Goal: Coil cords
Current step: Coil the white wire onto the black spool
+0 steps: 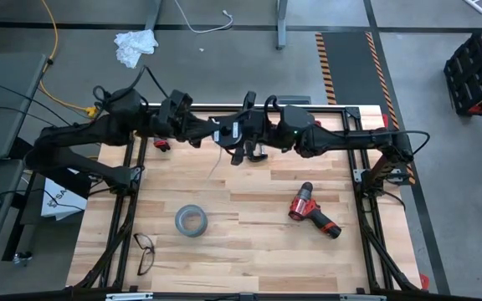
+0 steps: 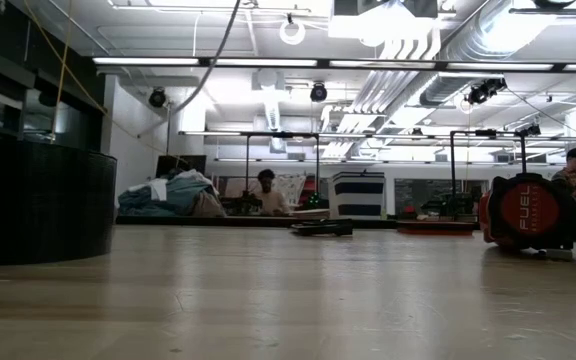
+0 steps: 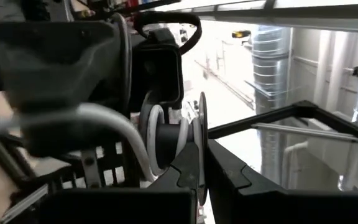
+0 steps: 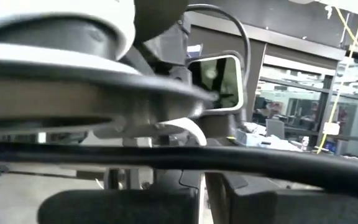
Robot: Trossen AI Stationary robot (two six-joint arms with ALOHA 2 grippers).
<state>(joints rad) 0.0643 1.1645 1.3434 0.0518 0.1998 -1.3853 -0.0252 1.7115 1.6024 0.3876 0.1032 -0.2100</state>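
The wooden table top [image 2: 288, 300] fills the lower part of the low view, bare in the foreground and out of focus close to the camera. A low dark object [image 2: 321, 228], too indistinct to identify, lies at its far edge and serves as the reference point. To the left of it rises a large dark curved mass [image 2: 38, 200], with a heap of cloth [image 2: 173, 195] between the two. Behind the dark object sits a person [image 2: 266, 192], with a striped container [image 2: 356, 194] just to the right. Farther right stands a red and black round unit [image 2: 528, 212], and beyond it another person [image 2: 574, 172] at the frame's edge. Ceiling ducts [image 2: 468, 40] run overhead.
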